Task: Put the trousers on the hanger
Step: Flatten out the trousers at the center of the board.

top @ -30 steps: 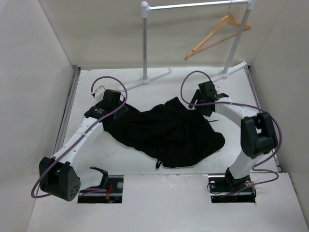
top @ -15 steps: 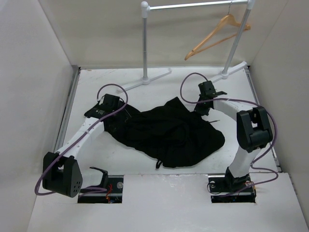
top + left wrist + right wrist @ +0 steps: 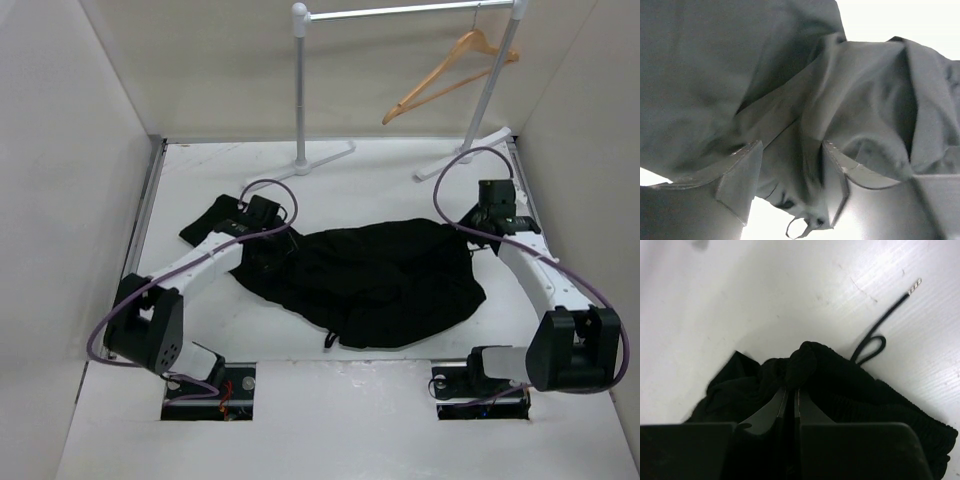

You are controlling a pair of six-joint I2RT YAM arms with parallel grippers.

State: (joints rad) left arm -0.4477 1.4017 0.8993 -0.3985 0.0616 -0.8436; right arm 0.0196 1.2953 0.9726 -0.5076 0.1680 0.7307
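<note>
White surface (image 3: 200, 180) carries the trousers (image 3: 370, 280) stretched left-to-right between the spread left pincer (image 3: 792, 175) and the right pincer (image 3: 791, 400) pinching their waistband.

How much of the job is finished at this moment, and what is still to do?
Early stage. The right claw is shut on the trousers' ribbed waistband, with the drawstring lying loose on the table. The left claw is open, with fabric between its fingers. The hanger hangs bare on the rail. Left: drape the trousers on the hanger.
</note>
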